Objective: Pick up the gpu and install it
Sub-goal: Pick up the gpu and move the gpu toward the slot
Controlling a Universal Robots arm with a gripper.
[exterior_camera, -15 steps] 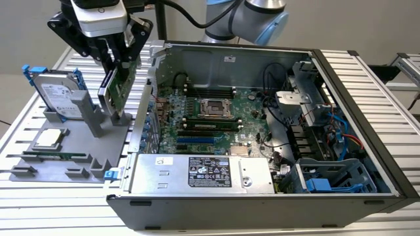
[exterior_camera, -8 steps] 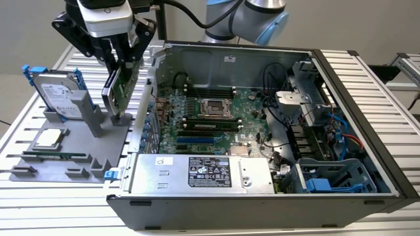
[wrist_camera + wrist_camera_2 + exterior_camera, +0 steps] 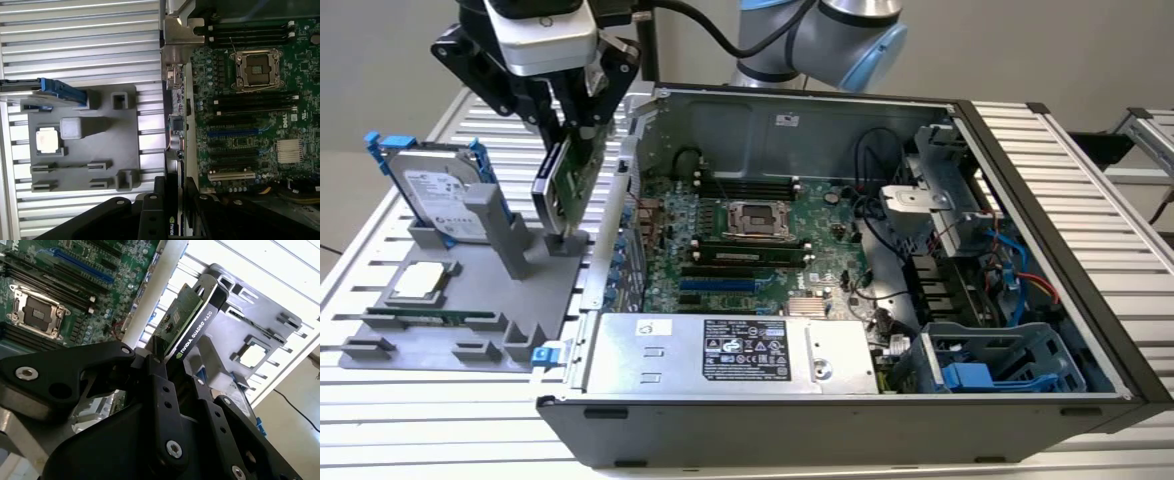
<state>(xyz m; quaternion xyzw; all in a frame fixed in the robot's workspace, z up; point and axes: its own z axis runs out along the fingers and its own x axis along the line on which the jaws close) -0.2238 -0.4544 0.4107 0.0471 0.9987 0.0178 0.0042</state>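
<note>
The gpu [image 3: 568, 185] hangs on edge over the grey holder tray [image 3: 467, 300], left of the open computer case [image 3: 854, 250] in the exterior view. Its lower edge is well above the tray, clear of it. My gripper [image 3: 574, 125] comes down from above and is shut on the card's upper edge. In the second wrist view the black fingers [image 3: 159, 371] clamp the gpu [image 3: 187, 322], green board on one face, black shroud on the other. The first wrist view shows the gpu [image 3: 175, 131] edge-on beside the motherboard [image 3: 250, 100].
On the tray stand a silver hard drive with blue rails [image 3: 440, 190], a processor chip [image 3: 420, 283] and a thin memory stick [image 3: 434, 318]. Inside the case lie the motherboard [image 3: 747, 240] with a blue slot [image 3: 720, 285], a power supply [image 3: 734, 350] and cables [image 3: 1014, 260].
</note>
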